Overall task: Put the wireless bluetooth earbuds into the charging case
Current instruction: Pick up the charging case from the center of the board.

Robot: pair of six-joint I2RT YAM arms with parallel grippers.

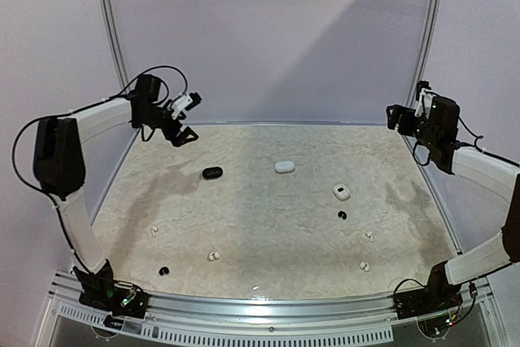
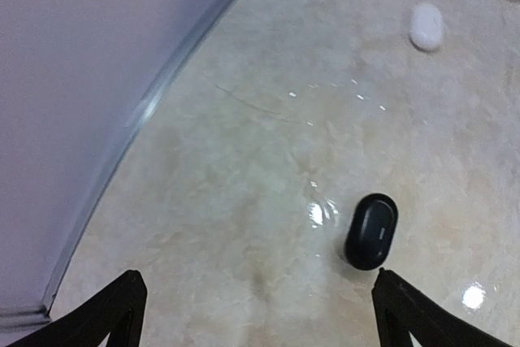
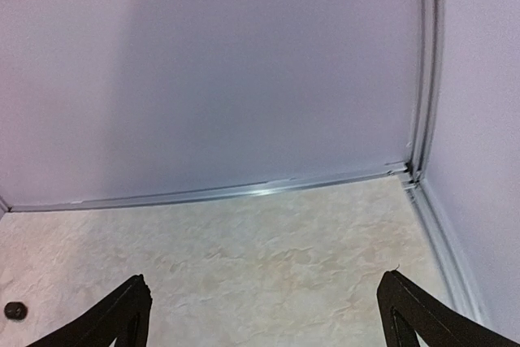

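Here, the black charging case (image 1: 212, 172) and two white charging cases (image 1: 284, 166) sit apart on the table (image 1: 268, 225), the six earbuds (image 1: 214, 256) lying loose nearer the arm bases, while both arms hang raised at the far corners, left end effector (image 1: 184, 133) and right end effector (image 1: 400, 118) spread wide.

1. Before you on the pale marbled tabletop (image 1: 268, 225): one glossy black oval plastic charging case (image 1: 212, 172).
2. Two white plastic charging cases (image 1: 284, 166) (image 1: 341, 193) join it, so you count three cases in all.
3. Four tiny white pebble-like earbuds (image 1: 154, 232) (image 1: 214, 256) (image 1: 370, 236) (image 1: 364, 266) are yours to tally.
4. Two tiny black pebble-like earbuds (image 1: 163, 271) (image 1: 343, 215) bring your earbud count to six.
5. Two white-and-black robot arms (image 1: 77, 221) (image 1: 483, 168) complete what you see.
6. Your left wrist camera catches just two cases whole, one black and one white.
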